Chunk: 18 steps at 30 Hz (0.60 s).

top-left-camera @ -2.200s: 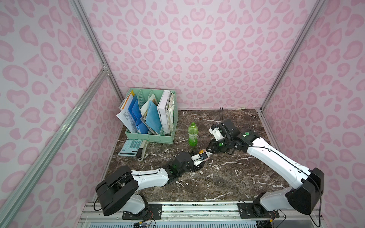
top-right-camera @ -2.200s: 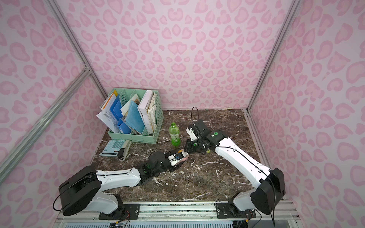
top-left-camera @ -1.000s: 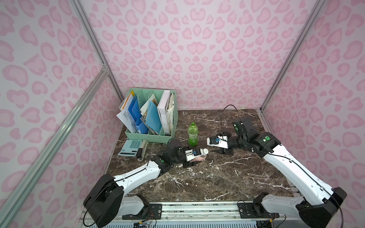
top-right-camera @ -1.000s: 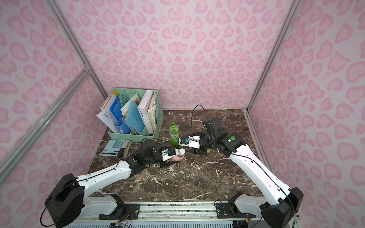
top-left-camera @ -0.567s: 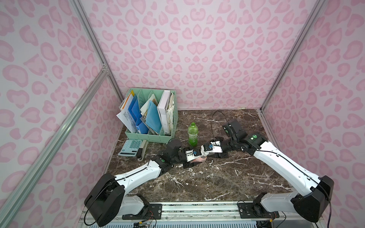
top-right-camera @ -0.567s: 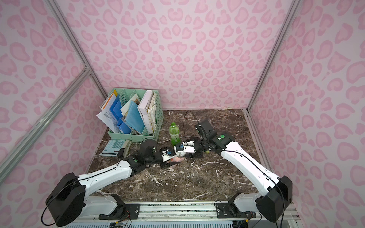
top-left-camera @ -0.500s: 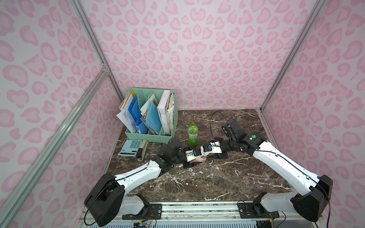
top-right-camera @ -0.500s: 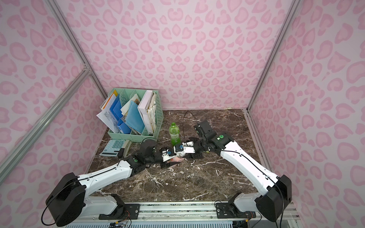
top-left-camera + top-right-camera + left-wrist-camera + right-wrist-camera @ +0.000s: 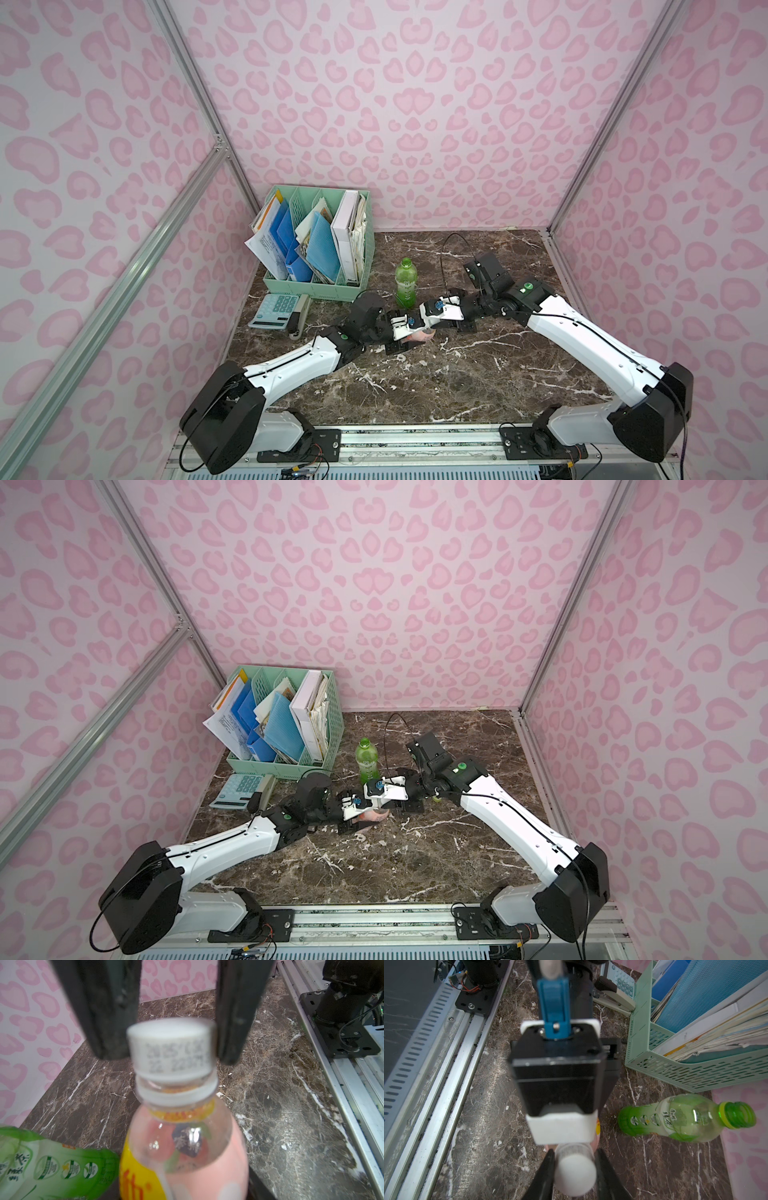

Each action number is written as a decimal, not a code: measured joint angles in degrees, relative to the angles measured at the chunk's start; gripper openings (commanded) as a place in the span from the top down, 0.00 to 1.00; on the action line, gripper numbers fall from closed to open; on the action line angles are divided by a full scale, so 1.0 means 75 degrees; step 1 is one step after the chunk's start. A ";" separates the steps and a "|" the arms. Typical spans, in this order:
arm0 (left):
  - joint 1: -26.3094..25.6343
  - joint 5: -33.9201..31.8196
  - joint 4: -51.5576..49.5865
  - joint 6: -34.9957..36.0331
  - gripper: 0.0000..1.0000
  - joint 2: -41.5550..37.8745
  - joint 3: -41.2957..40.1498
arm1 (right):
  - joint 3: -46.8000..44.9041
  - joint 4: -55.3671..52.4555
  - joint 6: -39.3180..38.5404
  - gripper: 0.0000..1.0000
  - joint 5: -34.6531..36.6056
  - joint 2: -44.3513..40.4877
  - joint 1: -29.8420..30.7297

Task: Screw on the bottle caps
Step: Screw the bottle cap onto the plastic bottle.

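left gripper [image 9: 405, 335] clamps pink bottle [image 9: 187, 1157] | right gripper [image 9: 575, 1154] pinches white cap [image 9: 169, 1047] on its neck | green bottle [image 9: 405, 286] stands uncapped

White cap [image 9: 170, 1047]: two lines of grey dot-printed code ran round its side, the upper starting "2025", the lower "22 220", the rest blurred. Green bottle [image 9: 675, 1120]: the label carried Chinese characters, apparently 绿茶, beside small round emblems too small to read. Pink bottle [image 9: 187, 1157]: the yellow label bore orange lettering, cut off and unreadable.
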 measured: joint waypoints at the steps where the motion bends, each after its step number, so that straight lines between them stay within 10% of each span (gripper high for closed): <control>1: 0.0000 -0.0038 0.0000 -0.0003 0.51 -0.0035 -0.0035 | -0.0017 0.0050 0.0192 0.82 0.0032 0.0017 0.0038; 7: -0.0044 -0.0597 0.0221 -0.0096 0.51 -0.0303 -0.0507 | -0.0181 0.0498 0.2646 0.91 0.0898 0.0143 0.0568; 18: -0.0775 -0.3232 0.1510 -0.0108 0.51 -0.0498 -0.1218 | 0.0050 0.0761 1.0325 0.91 0.1734 0.0624 0.0688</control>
